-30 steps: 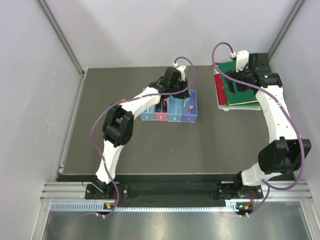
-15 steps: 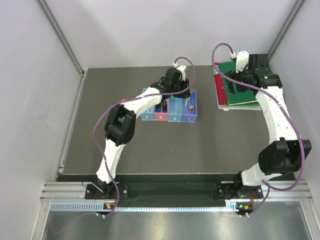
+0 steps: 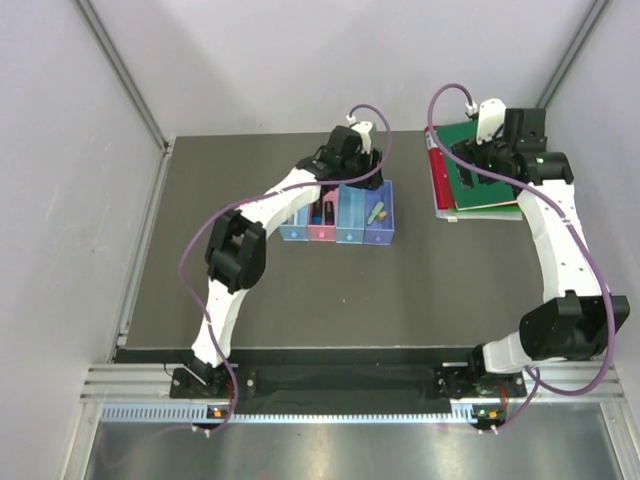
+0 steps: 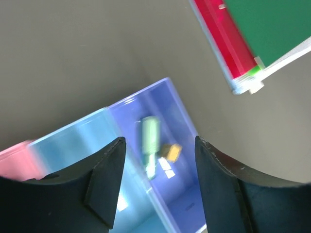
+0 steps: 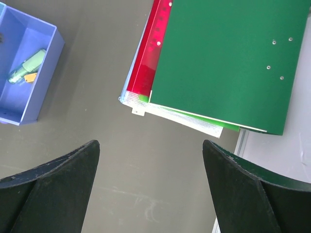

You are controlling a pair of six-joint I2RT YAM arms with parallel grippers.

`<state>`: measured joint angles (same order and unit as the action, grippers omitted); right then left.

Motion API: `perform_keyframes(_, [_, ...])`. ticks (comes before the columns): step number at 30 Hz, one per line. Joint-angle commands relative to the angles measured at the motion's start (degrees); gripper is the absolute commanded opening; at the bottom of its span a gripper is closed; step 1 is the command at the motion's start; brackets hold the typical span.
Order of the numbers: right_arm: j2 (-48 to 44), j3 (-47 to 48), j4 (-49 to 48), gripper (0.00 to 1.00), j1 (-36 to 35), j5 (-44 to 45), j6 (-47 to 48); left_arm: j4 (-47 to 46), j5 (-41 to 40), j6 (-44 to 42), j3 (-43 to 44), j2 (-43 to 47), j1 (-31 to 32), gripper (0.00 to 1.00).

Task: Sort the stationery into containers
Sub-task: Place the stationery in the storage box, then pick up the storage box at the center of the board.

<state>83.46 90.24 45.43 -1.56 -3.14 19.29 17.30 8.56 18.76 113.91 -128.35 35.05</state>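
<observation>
Left gripper (image 4: 159,145) wide open, nothing between the fingers (image 4: 104,184). It hangs above the right end of the row of four bins (image 3: 338,214), pointing down at the seam between the light blue bin (image 4: 73,145) and the violet-blue bin (image 4: 167,111). The pale green marker (image 4: 150,138) lies inside the violet-blue bin, on the floor of it along the bin's length, with the tan nub (image 4: 170,151) just beside it, possibly touching; blur makes that hard to call. In the top view the left wrist covers the far ends of the middle bins. The pink bin (image 3: 321,217) holds something dark, too small to name. The row sits near the far edge of the worktop (image 3: 300,300), about mid-width, long sides running left to right.

Right gripper (image 5: 150,145) also spread wide and empty, hovering over the left part of the stack in the far right corner. That stack is a green binder (image 5: 223,63) on top and a red folder (image 5: 146,63) showing along its left side. A pale sleeve edge (image 5: 184,120) pokes out under the binder on the near side. The stack is well apart from the bins, dark worktop between them. The right wrist and its purple cable (image 3: 445,100) hang above the binder's left half in the top view, hiding part of it.
</observation>
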Motion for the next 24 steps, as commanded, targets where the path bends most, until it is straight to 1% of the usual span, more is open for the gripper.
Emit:
perform_keyframes(1, [-3.48, 0.29, -1.31, 0.87, 0.77, -1.34, 0.22, 7.38, -7.31, -9.61, 0.97, 13.45, -2.52, 0.66])
perform_keyframes(2, [-3.74, 0.38, -1.31, 0.88, 0.77, -1.61, 0.22, 8.62, -8.02, -11.1, -1.64, 15.31, -3.75, 0.67])
perform_keyframes(3, [-3.66, 0.38, -0.87, 0.88, 0.77, -2.22, 0.4, 10.19, -9.86, -14.42, -3.41, 17.15, -4.37, 0.7])
perform_keyframes(4, [-3.57, 0.81, -0.35, 0.89, 0.77, -2.66, 0.66, 12.91, -11.96, -16.28, -5.08, 20.65, -4.81, 0.72])
perform_keyframes(5, [-3.31, 0.91, -0.08, 0.94, 0.68, -3.01, 0.66, 14.76, -12.59, -18.3, -8.41, 22.17, -5.51, 0.75])
perform_keyframes(6, [-3.13, 1.17, 0.44, 0.96, 0.77, -3.54, 0.75, 16.69, -13.64, -22.76, -9.74, 23.58, -5.78, 0.8])
perform_keyframes(7, [-3.04, 1.6, 0.88, 0.97, 0.6, -3.89, 1.1, 20.02, -17.4, -24.46, -11.06, 25.94, -5.78, 0.81])
perform_keyframes(8, [-2.78, 1.78, 1.24, 0.98, 0.51, -4.16, 1.1, 21.27, -17.35, -26.48, -14.29, 27.18, -6.48, 0.81])
perform_keyframes(9, [-2.86, 1.96, 1.33, 0.98, 0.42, -4.16, 1.19, 22.76, -17.69, -30.24, -15.55, 28.32, -6.83, 0.82])
perform_keyframes(10, [-2.87, 2.22, 1.24, 0.98, 0.42, -4.42, 1.36, 25.3, -19.0, -31.58, -16.6, 30.42, -7.1, 0.83])
perform_keyframes(12, [-3.22, 2.4, 1.33, 0.99, -0.02, -4.42, 1.54, 26.03, -19.54, -35.09, -20.73, 32.81, -8.32, 0.89])
perform_keyframes(13, [-3.3, 2.75, 1.42, 1.0, -0.28, -4.34, 1.63, 26.2, -19.98, -35.98, -23.35, 34.91, -8.5, 0.97])
perform_keyframes(15, [-3.57, 2.84, 1.85, 1.0, -0.37, -4.25, 1.98, 25.86, -20.5, -38.26, -26.09, 36.85, -9.38, 0.99])
perform_keyframes(16, [-3.74, 2.75, 2.03, 1.0, -0.46, -4.25, 2.15, 25.51, -21.29, -38.62, -28.37, 37.64, -9.64, 0.99])
perform_keyframes(18, [-4.09, 2.4, 2.47, 1.0, -0.54, -4.42, 2.68, 25.24, -22.97, -37.67, -29.53, 37.3, -11.22, 0.99])
perform_keyframes(22, [-5.06, 1.52, 3.44, 1.0, -0.64, -4.51, 3.56, 26.73, -20.95, -34.5, -28.75, 34.4, -16.31, 0.99])
perform_keyframes(24, [-6.03, 0.65, 3.18, 1.0, -0.64, -4.51, 3.91, 27.08, -20.16, -33.62, -28.31, 33.26, -17.46, 0.99])
